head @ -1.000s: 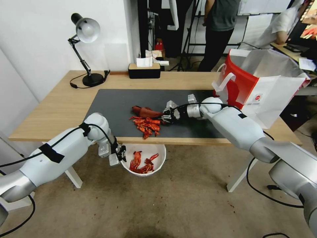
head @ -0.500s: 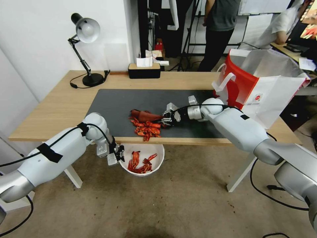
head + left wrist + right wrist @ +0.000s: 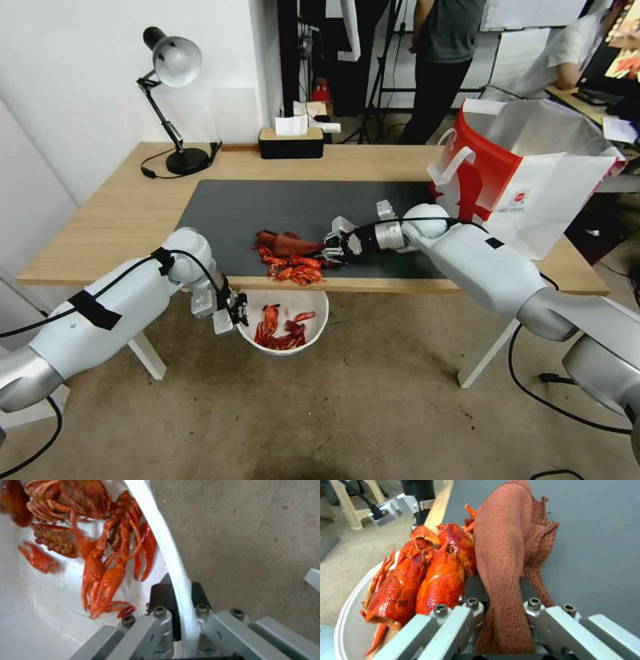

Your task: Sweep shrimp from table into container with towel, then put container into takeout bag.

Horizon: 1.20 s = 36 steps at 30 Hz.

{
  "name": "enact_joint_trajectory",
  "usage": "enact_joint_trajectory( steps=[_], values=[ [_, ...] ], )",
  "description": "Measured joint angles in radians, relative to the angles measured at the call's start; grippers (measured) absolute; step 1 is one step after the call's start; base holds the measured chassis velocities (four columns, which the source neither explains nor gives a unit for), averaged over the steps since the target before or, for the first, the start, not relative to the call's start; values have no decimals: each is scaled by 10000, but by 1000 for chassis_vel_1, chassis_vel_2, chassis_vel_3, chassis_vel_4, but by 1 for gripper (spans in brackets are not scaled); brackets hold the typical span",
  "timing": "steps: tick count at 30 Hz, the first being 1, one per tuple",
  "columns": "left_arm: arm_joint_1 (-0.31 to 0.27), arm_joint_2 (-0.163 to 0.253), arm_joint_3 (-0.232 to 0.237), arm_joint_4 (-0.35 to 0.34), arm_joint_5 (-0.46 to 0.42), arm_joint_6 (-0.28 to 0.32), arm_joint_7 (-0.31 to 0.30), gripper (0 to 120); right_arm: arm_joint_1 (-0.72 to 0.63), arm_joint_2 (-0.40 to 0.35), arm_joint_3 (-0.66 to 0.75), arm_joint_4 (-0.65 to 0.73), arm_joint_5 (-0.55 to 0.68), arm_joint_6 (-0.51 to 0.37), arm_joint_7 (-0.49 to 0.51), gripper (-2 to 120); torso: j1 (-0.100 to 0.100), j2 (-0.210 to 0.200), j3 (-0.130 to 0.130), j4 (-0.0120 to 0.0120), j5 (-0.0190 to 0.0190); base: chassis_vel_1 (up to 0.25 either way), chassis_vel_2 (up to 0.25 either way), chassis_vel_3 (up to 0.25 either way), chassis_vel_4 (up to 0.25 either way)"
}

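Observation:
A heap of red-orange shrimp lies at the front edge of the table, on the dark mat. The rust-red towel lies right behind the heap, touching it. My right gripper is shut on the towel's end. Just below the table edge hangs the white container, with more shrimp inside. My left gripper is shut on its rim. The red and white takeout bag stands open at the table's right end.
A black desk lamp and a tissue box stand along the table's back edge. The table's white legs flank the container on a bare floor. People stand in the room behind.
My right gripper has dragged the towel toward the table's front edge, pushing the shrimp heap up to the edge. The left gripper and container have shifted slightly left.

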Motion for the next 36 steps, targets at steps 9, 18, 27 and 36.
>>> enact_joint_trajectory(
  steps=[9,18,27,36],
  values=[
    [120,121,-29,-248,-23,81,23,0,-69,-233,-3,406,69,-136,27,7,0,0,1,1,-1,0,0,0,0],
    [102,166,88,-495,-174,232,96,0,-136,-398,-35,767,115,-221,64,7,1,0,1,0,1,0,0,0,0],
    [171,165,154,-683,-266,333,162,0,-186,-468,-3,861,224,-250,76,7,1,-1,1,1,0,0,0,0,0],
    [69,148,148,-538,-279,330,186,0,-331,-899,-40,1708,438,-426,153,7,1,0,1,1,0,0,0,0,0]
  ],
)
